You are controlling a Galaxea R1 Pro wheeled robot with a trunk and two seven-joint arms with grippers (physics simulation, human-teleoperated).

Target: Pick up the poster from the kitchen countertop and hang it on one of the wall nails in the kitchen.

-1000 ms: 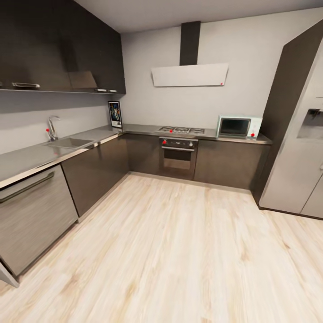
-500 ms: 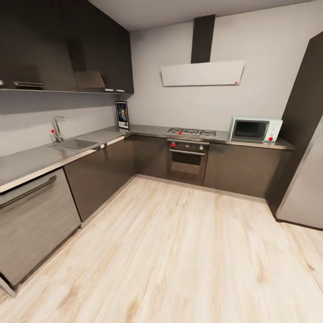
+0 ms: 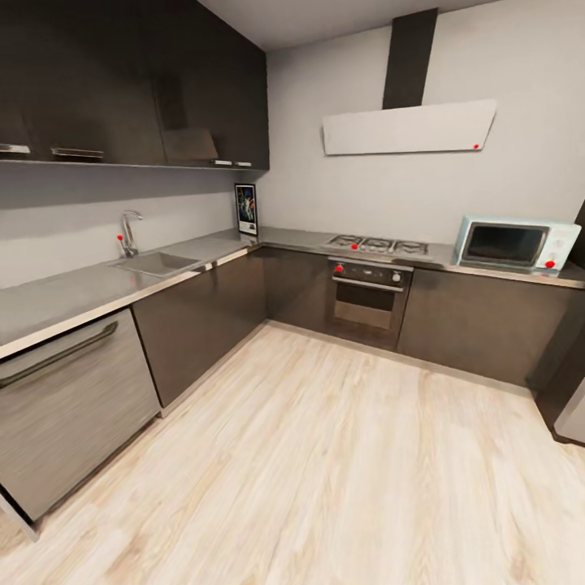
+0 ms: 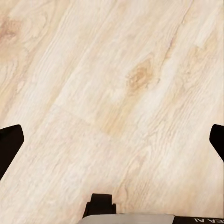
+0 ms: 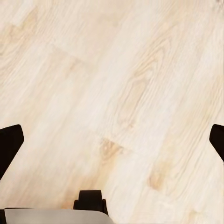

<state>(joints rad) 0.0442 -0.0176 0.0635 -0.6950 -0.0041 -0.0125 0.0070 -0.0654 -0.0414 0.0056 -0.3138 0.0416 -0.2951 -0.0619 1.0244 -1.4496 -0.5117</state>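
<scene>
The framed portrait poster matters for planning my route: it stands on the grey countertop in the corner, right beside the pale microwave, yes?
Not quite. In the head view the framed portrait poster does stand in the grey countertop's corner, but the pale microwave sits far off, beyond the gas hob.

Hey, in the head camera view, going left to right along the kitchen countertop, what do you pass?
Tap → sink → poster leaning in the corner → gas hob → microwave, all on the kitchen countertop.
</scene>
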